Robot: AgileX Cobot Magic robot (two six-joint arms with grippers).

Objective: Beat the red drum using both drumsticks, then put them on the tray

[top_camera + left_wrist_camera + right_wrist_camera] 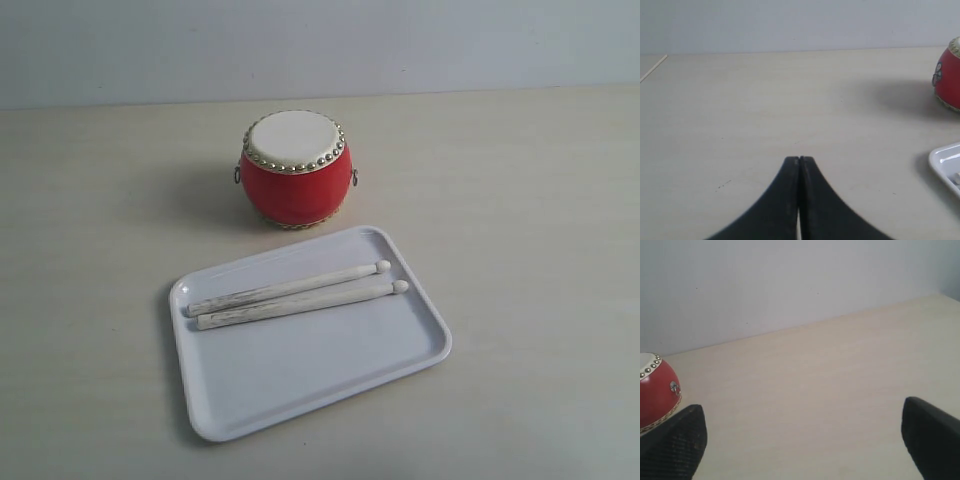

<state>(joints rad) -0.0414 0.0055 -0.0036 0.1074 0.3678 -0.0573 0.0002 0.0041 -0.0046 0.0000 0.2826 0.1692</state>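
A pale, faintly grained table (90, 200) is being backed by a plain grey-white wall (320, 45). In the left wrist view, the left gripper (799, 161) is being held pressed together above bare tabletop, with nothing being clasped between its black fingers. Toward the middle, a white tray (300, 390) is being borne by the table, and the two drumsticks (300, 304) are being carried on it side by side, tips pointing right. The red drum (295, 170) is being shown upright just behind the tray. The right gripper (801, 415) is being held wide apart, empty, over bare table.
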